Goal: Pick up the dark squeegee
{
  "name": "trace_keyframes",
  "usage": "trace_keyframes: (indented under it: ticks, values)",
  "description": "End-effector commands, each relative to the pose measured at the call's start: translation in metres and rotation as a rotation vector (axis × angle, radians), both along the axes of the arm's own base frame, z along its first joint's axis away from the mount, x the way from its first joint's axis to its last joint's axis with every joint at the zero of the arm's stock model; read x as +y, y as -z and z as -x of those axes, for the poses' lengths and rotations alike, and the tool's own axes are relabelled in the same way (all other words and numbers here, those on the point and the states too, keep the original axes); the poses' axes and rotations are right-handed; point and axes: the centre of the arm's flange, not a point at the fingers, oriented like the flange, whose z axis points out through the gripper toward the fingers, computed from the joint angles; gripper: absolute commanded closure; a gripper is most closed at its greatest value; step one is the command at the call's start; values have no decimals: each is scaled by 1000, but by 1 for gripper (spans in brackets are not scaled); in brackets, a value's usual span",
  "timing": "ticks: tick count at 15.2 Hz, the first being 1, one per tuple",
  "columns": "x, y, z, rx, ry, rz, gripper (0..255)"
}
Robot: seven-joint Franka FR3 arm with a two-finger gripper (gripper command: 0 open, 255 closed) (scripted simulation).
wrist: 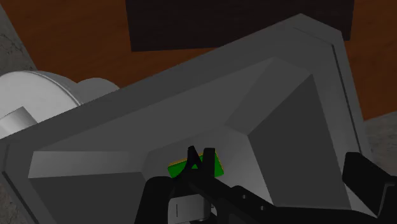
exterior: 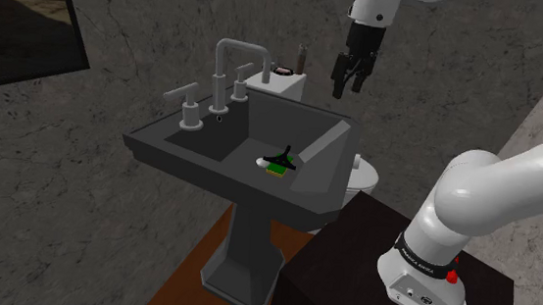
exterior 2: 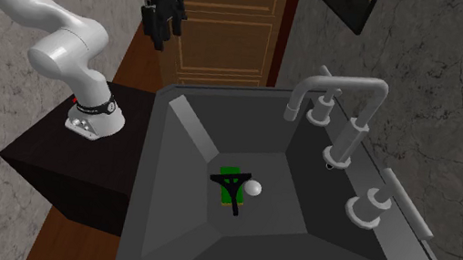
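You held the all-black two-finger gripper (exterior: 350, 75) spread, high and clear of the dark grey pedestal sink (exterior: 306, 193), likely because the black T-shaped squeegee (exterior: 284, 158) lay deep in its basin on a green sponge (exterior 2: 230, 171).

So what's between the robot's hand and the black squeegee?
Only air. In the shoulder view the open gripper hangs high, off to the side of the sink, and the squeegee lies down in its basin, nothing between them.

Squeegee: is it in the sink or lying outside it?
In. The dark squeegee lies at the bottom of the sink, on a green pad.
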Motion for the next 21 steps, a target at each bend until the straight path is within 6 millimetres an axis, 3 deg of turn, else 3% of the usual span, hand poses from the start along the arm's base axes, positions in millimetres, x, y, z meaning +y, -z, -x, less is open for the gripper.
trace_keyframes:
  ticks: [1,21]
  values:
    - [0,0,0,0,0,0,0]
    - [-67,211,-162,110,41,-5,0]
